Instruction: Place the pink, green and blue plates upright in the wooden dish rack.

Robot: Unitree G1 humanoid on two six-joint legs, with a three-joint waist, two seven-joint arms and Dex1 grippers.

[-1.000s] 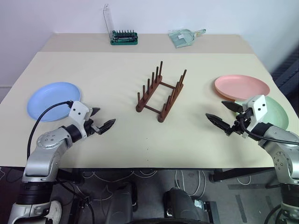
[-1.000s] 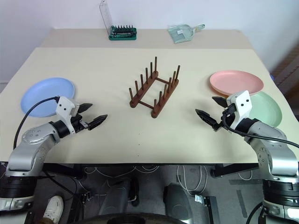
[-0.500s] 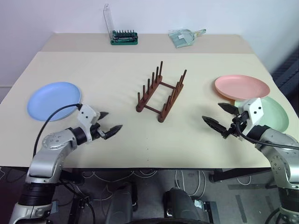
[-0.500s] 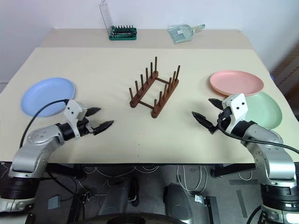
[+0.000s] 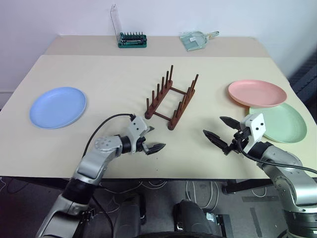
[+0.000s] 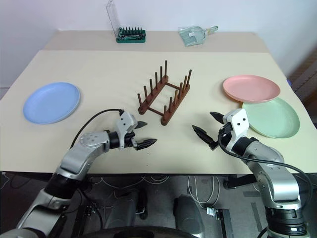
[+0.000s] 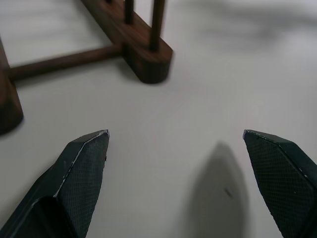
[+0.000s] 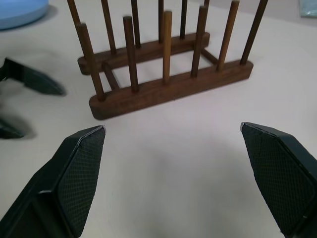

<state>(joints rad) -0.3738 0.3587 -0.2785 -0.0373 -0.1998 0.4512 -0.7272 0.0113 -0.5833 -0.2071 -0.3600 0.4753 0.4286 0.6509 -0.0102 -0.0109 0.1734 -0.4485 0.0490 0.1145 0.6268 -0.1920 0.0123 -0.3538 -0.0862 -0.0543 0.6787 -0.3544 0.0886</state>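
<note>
Our left end effector hangs low over the surface at lower centre of the frame, fingers spread and holding nothing, just in front of the wooden dish rack. Our right end effector sits at lower right, likewise spread and empty, pointing toward the rack. The rack stands mid-frame with every slot between its pegs vacant. The blue plate lies flat at far left, well apart from both arms; the pink plate lies at right, its near edge overlapping the green plate beside it. We judge these plates light, stiff and rather slick, lying flush, so we would pinch a raised rim edge, the pink one first.
</note>
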